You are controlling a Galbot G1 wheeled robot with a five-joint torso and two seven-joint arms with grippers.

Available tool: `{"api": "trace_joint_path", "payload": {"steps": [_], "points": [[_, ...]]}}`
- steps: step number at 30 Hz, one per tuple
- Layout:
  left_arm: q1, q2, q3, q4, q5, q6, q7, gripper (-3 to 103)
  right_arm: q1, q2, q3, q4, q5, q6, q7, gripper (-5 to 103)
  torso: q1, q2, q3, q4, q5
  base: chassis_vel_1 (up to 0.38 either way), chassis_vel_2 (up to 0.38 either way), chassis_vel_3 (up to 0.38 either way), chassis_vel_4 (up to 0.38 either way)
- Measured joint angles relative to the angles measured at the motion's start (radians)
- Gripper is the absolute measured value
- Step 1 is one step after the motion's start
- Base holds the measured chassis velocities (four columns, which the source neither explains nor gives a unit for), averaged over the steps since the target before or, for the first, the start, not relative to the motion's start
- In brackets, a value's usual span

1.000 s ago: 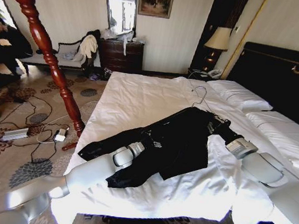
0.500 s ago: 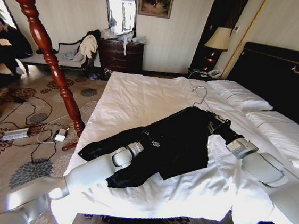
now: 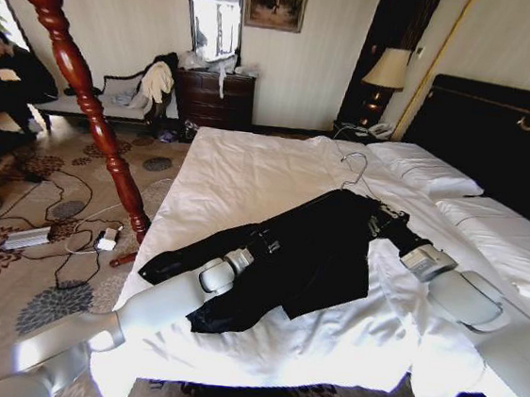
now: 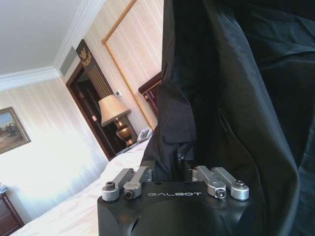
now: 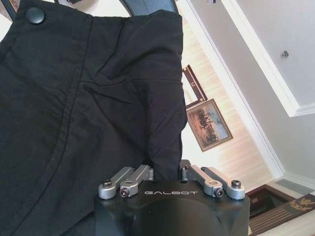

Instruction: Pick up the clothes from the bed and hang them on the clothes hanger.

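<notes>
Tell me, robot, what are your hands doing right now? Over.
Left hand closing on the clothes, right hand shut on them. Clothes on the bed, hanger hook poking out. Nothing in the way.

Head view down over bed [image 3: 249, 173], wrist views against clothes [image 3: 307, 250]

"galbot" on left gripper [image 4: 173, 169] and right gripper [image 5: 167, 172] (white lettering).

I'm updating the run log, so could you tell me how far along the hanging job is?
Done: the clothes hanger already sits inside the clothes, its hook poking out at the collar. In hand: the left gripper is closing and the right gripper is shut on the garment, which lies on the bed. Left: lifting it off the sheets and hanging it up.
</notes>
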Motion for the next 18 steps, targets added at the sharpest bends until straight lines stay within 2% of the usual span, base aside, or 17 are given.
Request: {"api": "trace_joint_path", "payload": {"steps": [2,3,6,13,18], "points": [[0.004,0.001,-0.001,0.000,-0.002,-0.003,0.000,19,0.001,-0.001,0.000,0.001,0.002,0.000,0.000,19,0.000,0.000,0.000,0.0001,-0.0001,0.000,0.000,0.000,0.000],[0.004,0.001,-0.001,0.000,-0.002,-0.003,0.000,19,0.001,-0.001,0.000,0.001,0.002,0.000,0.000,19,0.000,0.000,0.000,0.0001,-0.0001,0.000,0.000,0.000,0.000],[0.004,0.003,-0.002,0.001,-0.004,-0.006,0.002,3,0.001,-0.002,0.000,0.001,0.004,0.000,0.000,19,0.000,0.000,0.000,0.0000,0.0000,0.000,0.000,0.000,0.000],[-0.001,0.004,-0.010,0.004,-0.012,-0.012,0.004,0,0.000,0.001,0.000,0.001,0.004,0.000,0.000,19,0.000,0.000,0.000,0.0000,0.0000,0.000,0.000,0.000,0.000],[-0.004,0.020,-0.018,-0.017,-0.067,-0.012,0.007,0,0.000,0.002,0.000,0.001,0.004,0.000,0.000,19,0.000,0.000,0.000,0.0000,-0.0001,0.000,0.000,0.000,0.000]]}}
